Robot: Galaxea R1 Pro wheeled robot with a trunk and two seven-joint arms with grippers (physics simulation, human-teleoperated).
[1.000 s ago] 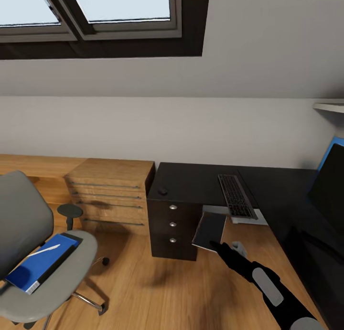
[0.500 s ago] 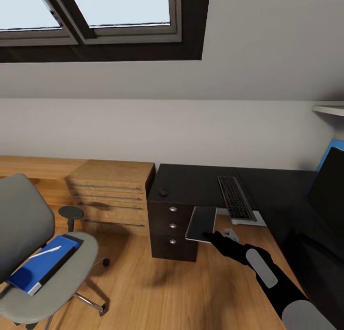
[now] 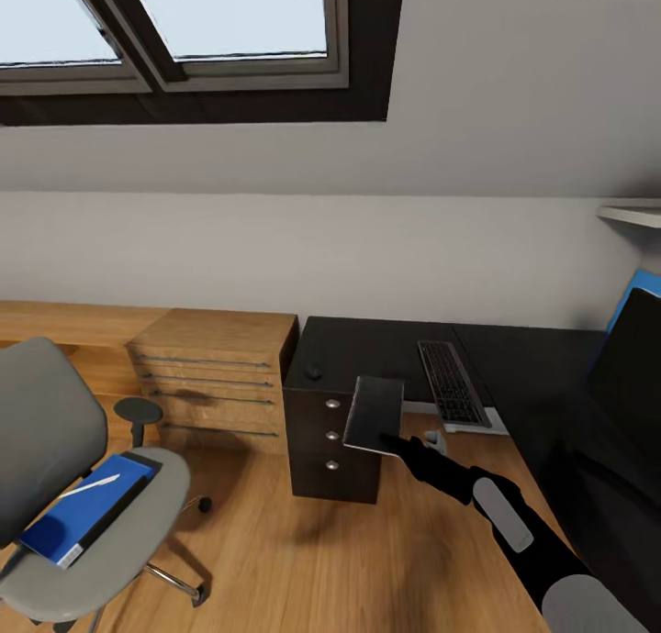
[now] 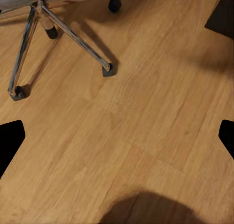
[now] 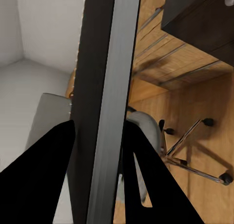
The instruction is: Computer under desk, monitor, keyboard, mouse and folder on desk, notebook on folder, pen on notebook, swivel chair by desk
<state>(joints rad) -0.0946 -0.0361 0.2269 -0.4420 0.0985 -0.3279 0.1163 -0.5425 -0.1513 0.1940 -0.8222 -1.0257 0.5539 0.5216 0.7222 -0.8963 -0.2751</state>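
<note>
My right gripper (image 3: pixel 397 446) is shut on the edge of a flat dark grey notebook (image 3: pixel 374 415), held tilted in the air in front of the desk's (image 3: pixel 367 344) drawers. In the right wrist view the notebook (image 5: pixel 105 63) runs edge-on between the fingers (image 5: pixel 48 156). On the desk lie the keyboard (image 3: pixel 452 383) and the small dark mouse (image 3: pixel 314 371); the monitor (image 3: pixel 633 362) stands at the right. The blue folder (image 3: pixel 78 516) with the white pen (image 3: pixel 89 486) on it rests on the swivel chair (image 3: pixel 46 431) seat. My left gripper (image 4: pixel 117 136) is open over bare floor.
A light wooden drawer unit (image 3: pixel 216 376) stands left of the desk against the wall. The chair's chrome base (image 4: pixel 63 29) with casters is near my left gripper. Wooden floor (image 3: pixel 303 560) stretches between chair and desk. A sloped ceiling window is overhead.
My right gripper has carried the notebook up and to the left, from below the keyboard to in front of the desk drawers. The chair and folder have stayed put.
</note>
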